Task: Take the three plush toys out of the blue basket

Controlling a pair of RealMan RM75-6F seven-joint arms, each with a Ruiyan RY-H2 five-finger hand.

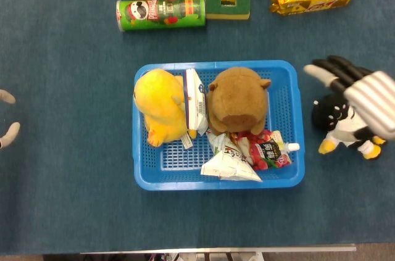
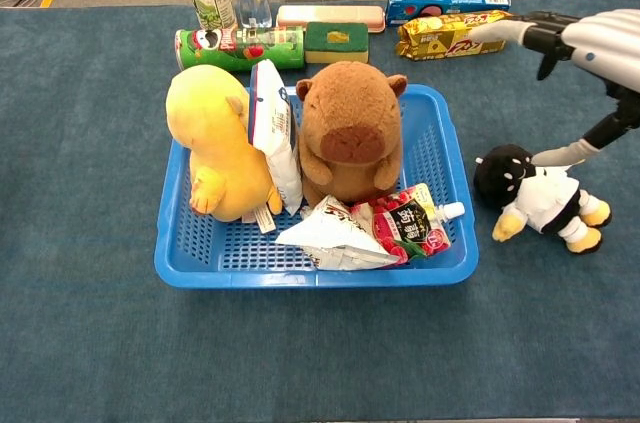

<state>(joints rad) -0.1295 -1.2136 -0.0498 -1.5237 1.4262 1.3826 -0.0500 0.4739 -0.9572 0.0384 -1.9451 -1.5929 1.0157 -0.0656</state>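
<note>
One black-and-white plush under right robot hand

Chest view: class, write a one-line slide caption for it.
Yellow plush toy and brown capybara plush sit in the blue plastic basket; black-and-white plush lies outside beneath the right hand.

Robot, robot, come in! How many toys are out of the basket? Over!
One out: black-and-white plush on table, right hand open above it. Left hand open, at edge. Yellow plush and brown plush in blue basket, snack packets crowding them.
</note>
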